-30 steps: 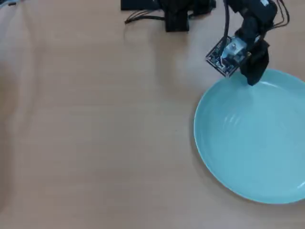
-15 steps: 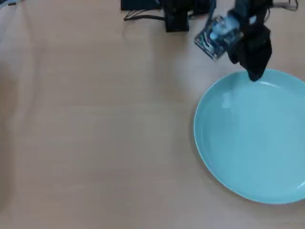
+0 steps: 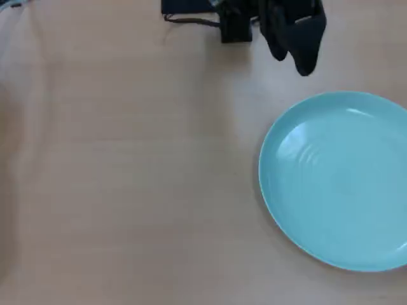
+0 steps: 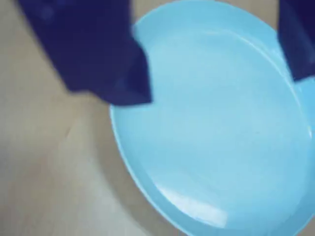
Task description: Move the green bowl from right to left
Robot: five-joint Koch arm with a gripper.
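The green bowl [image 3: 337, 181] is a large, shallow, pale turquoise dish with faint rings inside. It lies flat on the right side of the wooden table, its right edge cut off by the overhead frame. My black gripper [image 3: 292, 60] hangs at the top of the overhead view, just beyond the bowl's upper rim and apart from it. In the wrist view the bowl [image 4: 216, 142] fills the middle and right. My gripper [image 4: 214, 83] is open and empty, one dark jaw at upper left over the rim and the other at the upper right edge.
The light wooden table [image 3: 127, 178] stretches bare to the left of the bowl. The arm's black base and a cable [image 3: 191, 16] sit at the top edge.
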